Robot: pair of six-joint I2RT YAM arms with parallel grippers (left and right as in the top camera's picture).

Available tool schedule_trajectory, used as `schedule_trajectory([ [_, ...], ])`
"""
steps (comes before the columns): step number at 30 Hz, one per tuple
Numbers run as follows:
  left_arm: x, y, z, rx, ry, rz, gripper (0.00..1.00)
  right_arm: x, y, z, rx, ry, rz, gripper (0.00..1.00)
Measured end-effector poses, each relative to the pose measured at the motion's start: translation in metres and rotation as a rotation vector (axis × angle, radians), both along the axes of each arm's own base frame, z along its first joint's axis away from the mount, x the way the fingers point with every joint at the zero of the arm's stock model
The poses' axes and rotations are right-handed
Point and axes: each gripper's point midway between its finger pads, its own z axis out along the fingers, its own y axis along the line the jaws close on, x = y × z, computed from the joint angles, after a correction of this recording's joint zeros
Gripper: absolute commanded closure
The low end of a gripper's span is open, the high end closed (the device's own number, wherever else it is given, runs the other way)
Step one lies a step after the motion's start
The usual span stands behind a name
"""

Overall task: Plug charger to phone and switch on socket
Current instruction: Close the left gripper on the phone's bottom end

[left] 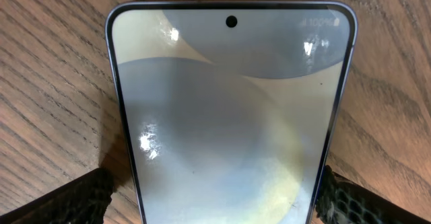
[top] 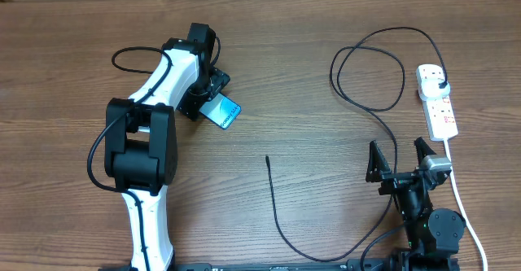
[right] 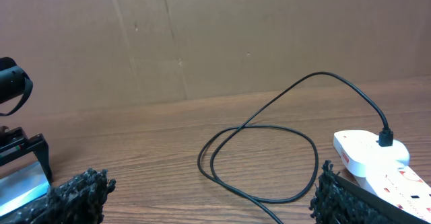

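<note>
One wooden table (top: 309,51) fills the overhead view, with a brown cardboard wall (right: 202,35) standing behind it in the right wrist view. Next in size, the left arm (top: 142,149) reaches up across the left half of the table, and the right arm (top: 431,222) sits low at the near right edge. The left gripper (left: 215,204) is spread wide with one finger on either side of the phone (left: 229,116); whether either pad touches the phone's edge cannot be told. The right gripper (top: 400,161) is likewise released, its jaws wide apart with nothing between them, pointing toward the far side of the table. The charger (top: 271,191) trails across the right half of the table: it curves along the near edge, passes by the right gripper and makes a loose loop farther back. The socket (top: 438,104) lies at the far right, its white cord (top: 460,202) running down toward the near edge. The phone lies face up left of centre, its lit screen partly under the left gripper. The charger's black plug (top: 441,84) sits in the socket's far end. Its small free tip (top: 267,159) rests on bare wood, well apart from the phone.
</note>
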Motion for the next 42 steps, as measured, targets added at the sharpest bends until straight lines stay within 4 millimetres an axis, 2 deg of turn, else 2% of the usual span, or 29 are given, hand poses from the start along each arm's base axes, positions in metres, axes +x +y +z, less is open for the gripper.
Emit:
schedule_trajectory([
  [19,-0.0038,-0.0028,-0.0003,-0.020,0.018,0.000,0.00,0.0000,0.0000,0.0001,-0.001,0.000,0.000,0.00],
  [22,-0.0039,-0.0029,-0.0003,-0.020,0.019,0.000,0.04,0.0000,0.0001,0.0001,0.000,0.000,0.000,0.00],
  [25,-0.0056,-0.0024,-0.0007,-0.020,0.026,0.003,0.14,0.0000,0.0000,0.0000,0.000,0.000,0.000,0.00],
  [28,-0.0071,-0.0026,-0.0010,-0.021,0.033,0.004,0.19,0.0000,0.0001,0.0001,0.000,0.000,0.000,0.00],
  [36,-0.0075,-0.0025,-0.0012,-0.020,0.035,0.004,0.24,0.0000,0.0000,0.0001,0.000,0.000,0.000,0.00],
  [42,-0.0072,-0.0025,-0.0009,-0.020,0.034,0.004,0.36,0.0000,0.0002,0.0000,0.000,0.000,0.001,0.00],
])
